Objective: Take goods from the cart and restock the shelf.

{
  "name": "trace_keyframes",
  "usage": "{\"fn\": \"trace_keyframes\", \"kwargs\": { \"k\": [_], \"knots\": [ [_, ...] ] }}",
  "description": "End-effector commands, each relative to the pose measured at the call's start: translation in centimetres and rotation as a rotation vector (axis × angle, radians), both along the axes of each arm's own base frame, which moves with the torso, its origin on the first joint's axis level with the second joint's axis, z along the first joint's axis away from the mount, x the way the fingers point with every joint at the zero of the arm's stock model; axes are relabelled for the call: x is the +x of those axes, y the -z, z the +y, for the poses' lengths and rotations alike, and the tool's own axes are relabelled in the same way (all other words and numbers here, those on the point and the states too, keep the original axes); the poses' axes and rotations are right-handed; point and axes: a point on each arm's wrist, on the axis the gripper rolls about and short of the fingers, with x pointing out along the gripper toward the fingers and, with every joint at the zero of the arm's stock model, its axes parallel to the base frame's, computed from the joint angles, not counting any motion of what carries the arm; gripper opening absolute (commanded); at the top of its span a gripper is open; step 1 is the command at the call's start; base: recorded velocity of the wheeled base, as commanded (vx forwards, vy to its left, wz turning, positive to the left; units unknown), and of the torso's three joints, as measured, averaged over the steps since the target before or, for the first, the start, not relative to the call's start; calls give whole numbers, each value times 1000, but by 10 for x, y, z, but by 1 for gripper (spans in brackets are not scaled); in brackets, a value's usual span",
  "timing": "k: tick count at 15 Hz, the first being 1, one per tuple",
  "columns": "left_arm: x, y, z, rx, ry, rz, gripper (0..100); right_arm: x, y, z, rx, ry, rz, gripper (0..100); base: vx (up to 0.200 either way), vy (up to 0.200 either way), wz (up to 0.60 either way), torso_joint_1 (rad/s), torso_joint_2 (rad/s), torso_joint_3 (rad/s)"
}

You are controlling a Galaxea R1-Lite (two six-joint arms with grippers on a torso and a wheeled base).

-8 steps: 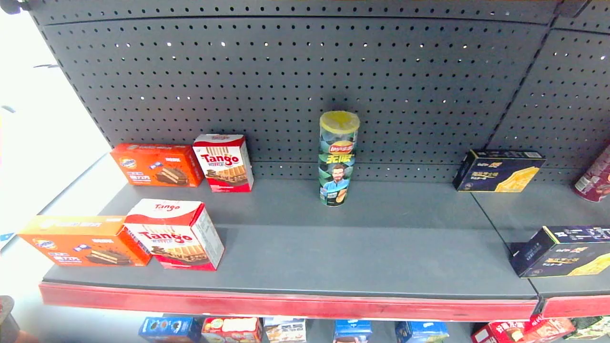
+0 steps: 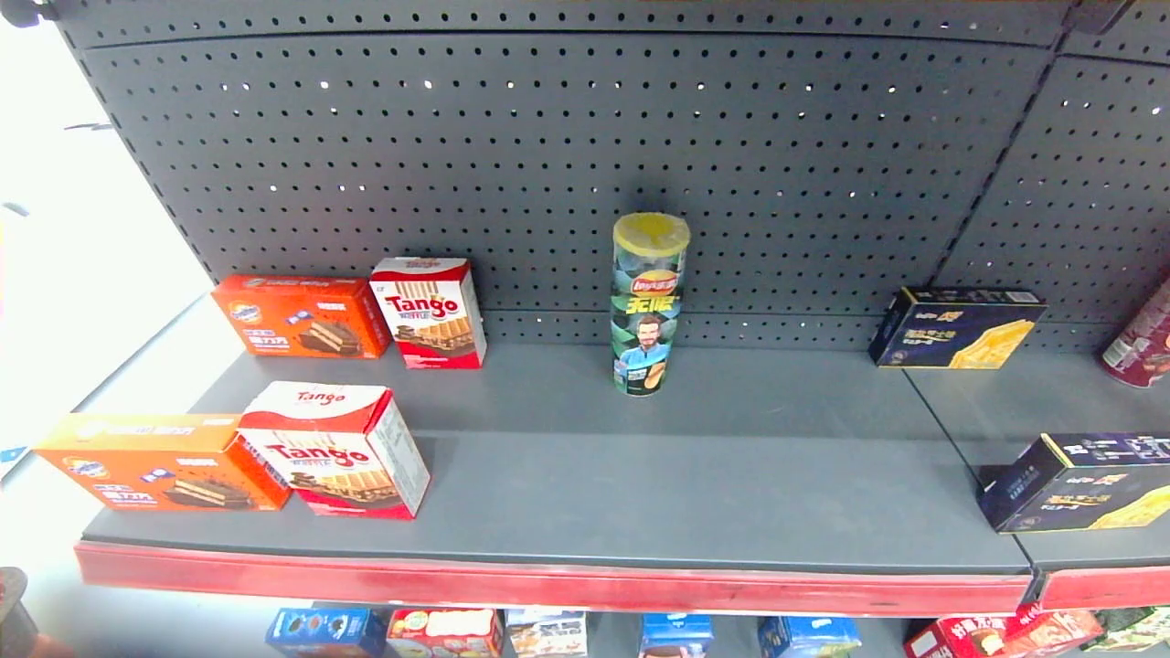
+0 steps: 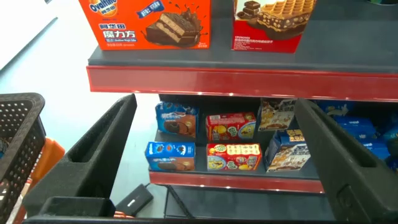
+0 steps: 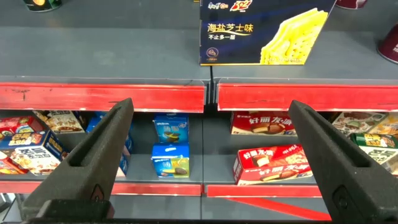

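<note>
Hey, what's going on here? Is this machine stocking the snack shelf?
It's a robot meant to restock this shelf from a cart, but at this moment it holds nothing. Its left gripper and right gripper are both open and empty, facing the shelf front. On the shelf, a chip can stands at the back middle, with orange boxes and red-and-white wafer boxes on the left and dark blue boxes on the right.

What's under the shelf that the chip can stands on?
A lower shelf holding blue boxes, red boxes and other cartons. In the head view the upper shelf covers all but their front tops; what lies behind them is hidden.
</note>
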Motion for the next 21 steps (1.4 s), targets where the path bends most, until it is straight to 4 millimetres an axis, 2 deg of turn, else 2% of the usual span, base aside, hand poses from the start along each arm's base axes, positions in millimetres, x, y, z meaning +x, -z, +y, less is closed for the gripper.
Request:
{"fn": "trace_keyframes", "kwargs": {
  "k": [1, 15, 21],
  "knots": [
    [0, 0, 0, -1, -1, 2, 100, 0, 0, 0, 0, 0, 2, 100, 0, 0, 0, 0, 0, 0],
    [0, 0, 0, -1, -1, 2, 100, 0, 0, 0, 0, 6, 1, 100, 0, 0, 600, 5, 1, 0],
    [0, 0, 0, 1, 2, 2, 100, 0, 0, 0, 0, 6, 2, 100, 0, 0, 0, 0, 0, 0]
  ]
}}
